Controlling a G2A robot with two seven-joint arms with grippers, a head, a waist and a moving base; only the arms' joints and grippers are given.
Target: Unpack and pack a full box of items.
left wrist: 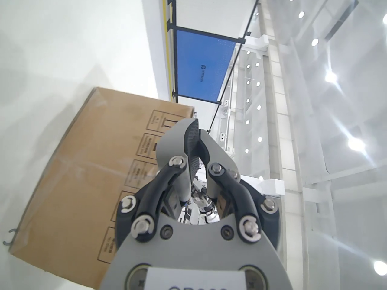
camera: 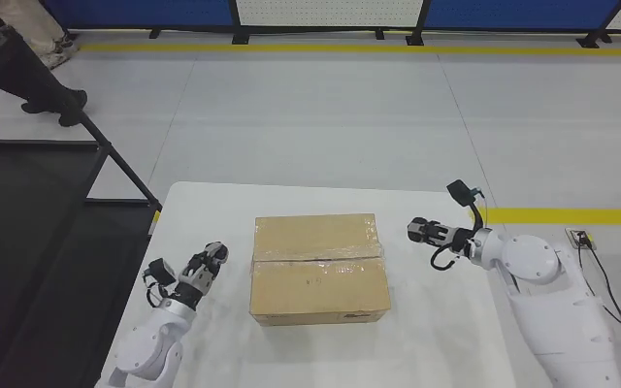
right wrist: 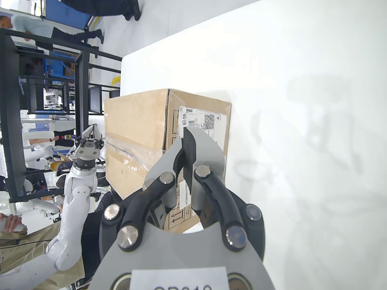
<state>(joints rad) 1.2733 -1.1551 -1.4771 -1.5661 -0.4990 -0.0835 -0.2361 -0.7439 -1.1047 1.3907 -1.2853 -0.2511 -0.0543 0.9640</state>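
Closed right end effector (right wrist: 186,140) near taped cardboard box (right wrist: 136,122)

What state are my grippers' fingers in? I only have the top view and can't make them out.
Observer: The left gripper is shut, pads pressed together, with nothing between them.
Operator: And the right one?
Observer: The right gripper is also shut and empty, and it points at one end of the box.
Operator: Anything on that end face?
Observer: Yes, a white shipping label with a printed code is stuck on it.
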